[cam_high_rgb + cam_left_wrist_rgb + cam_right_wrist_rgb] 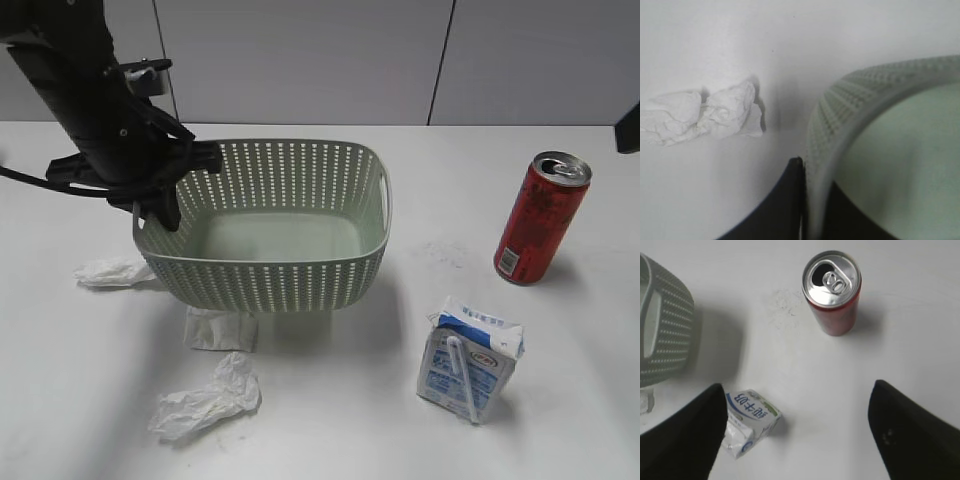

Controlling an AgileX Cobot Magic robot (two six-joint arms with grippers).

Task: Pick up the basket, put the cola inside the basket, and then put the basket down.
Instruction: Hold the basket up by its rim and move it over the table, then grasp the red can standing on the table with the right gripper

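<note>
the basket (268, 228) holds nothing, its long side running left to right across the table (330, 420), with the left gripper (805, 200) pinched on its left rim. the cola (540, 218) stands upright to its right, opened top up. the right gripper (795, 430) hangs spread wide above the table near the cola and carton (749, 421), fingertips cut off.

Exterior view slants down from the front; left wrist view hugs the basket (860, 130) wall – right wrist view looks down from higher, sharing cola (832, 290) with exterior
</note>
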